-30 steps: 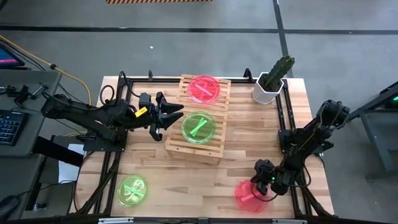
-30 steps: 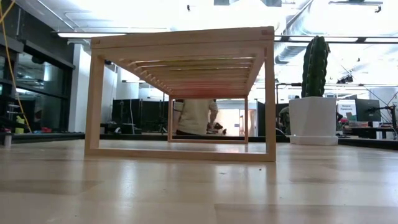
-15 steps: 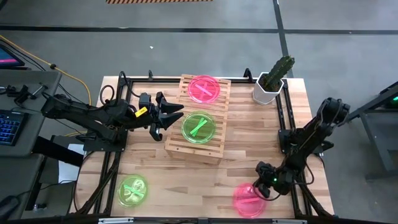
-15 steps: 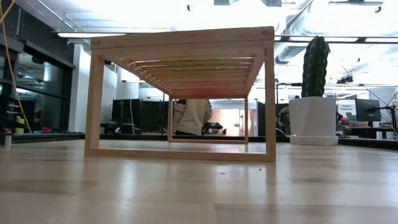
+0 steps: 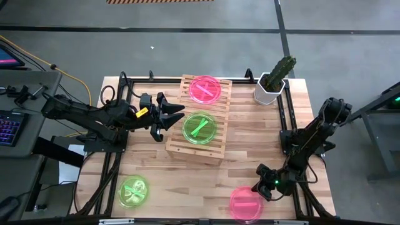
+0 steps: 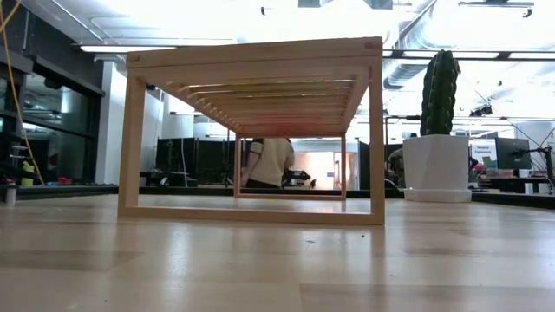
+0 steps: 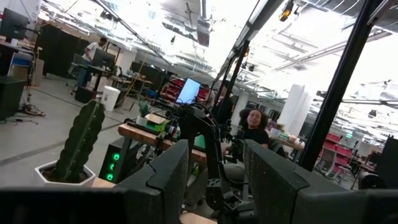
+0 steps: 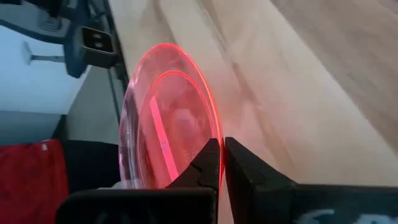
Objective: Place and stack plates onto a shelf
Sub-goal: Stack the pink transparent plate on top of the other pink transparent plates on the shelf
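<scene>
The light slatted shelf [image 5: 199,119] stands mid-table and also shows in the low view [image 6: 260,69]. On its top lie a pink plate [image 5: 205,89] at the far end and a green plate [image 5: 200,127] at the near end. Another green plate [image 5: 132,190] lies flat near the table's near-left corner. My right gripper [image 5: 261,189] is near the near-right corner, shut on a pink plate [image 5: 246,203]. My left gripper [image 5: 176,116] hovers open just left of the shelf, pointing right, touching nothing. My right gripper pinches the pink plate's rim [image 8: 214,146] between its two fingers, on the plate's right side. The fingers come from the table's right, slanting down. The plate looks round and roughly level from above; whether its underside touches the table I cannot tell.
A white pot with a cactus [image 5: 273,82] stands at the far-right corner, also in the low view [image 6: 436,165]. Black frame rails run along the table's left and right edges. Bare wood lies between the shelf and the near edge. A person stands in the room behind.
My right gripper has turned and shifted slightly toward the near edge and shut fully. The pink plate in it has moved a little toward the near edge and left. The left arm has kept still.
</scene>
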Controlling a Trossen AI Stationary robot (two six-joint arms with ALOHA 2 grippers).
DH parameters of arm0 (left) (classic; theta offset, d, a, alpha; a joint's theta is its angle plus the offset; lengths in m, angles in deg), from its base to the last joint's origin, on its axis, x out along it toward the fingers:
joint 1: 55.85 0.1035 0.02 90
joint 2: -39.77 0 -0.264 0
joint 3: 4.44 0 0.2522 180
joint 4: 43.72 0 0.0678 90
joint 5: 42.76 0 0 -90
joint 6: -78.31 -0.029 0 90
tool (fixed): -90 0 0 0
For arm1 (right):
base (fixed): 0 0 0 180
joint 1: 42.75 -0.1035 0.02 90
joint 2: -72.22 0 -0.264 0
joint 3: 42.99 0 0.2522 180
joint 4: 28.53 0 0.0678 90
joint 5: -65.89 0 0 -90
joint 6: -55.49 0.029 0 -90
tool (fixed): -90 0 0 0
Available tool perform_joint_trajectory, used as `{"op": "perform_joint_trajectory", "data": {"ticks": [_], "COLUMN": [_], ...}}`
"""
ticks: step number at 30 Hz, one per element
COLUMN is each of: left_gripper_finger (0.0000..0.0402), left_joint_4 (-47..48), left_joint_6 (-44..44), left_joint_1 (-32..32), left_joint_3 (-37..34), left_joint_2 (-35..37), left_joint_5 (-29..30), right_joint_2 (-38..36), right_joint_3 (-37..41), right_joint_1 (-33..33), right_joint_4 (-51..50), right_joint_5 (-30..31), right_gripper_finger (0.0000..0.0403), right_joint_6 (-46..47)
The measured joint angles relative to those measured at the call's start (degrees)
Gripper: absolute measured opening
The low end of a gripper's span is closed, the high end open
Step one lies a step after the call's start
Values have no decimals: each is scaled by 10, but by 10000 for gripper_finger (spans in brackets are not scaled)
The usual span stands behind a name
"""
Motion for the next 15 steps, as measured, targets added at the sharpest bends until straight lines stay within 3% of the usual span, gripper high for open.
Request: {"op": "perform_joint_trajectory", "data": {"ticks": [15], "left_gripper_finger": [145], "left_joint_4": [0], "left_joint_6": [0], "left_joint_1": [0], "left_joint_3": [0], "left_joint_2": [0], "left_joint_5": [0], "right_joint_2": [-1], "right_joint_3": [-1], "right_joint_1": [1], "right_joint_4": [131], "right_joint_5": [-19], "right_gripper_finger": [0], "right_joint_6": [-25]}}
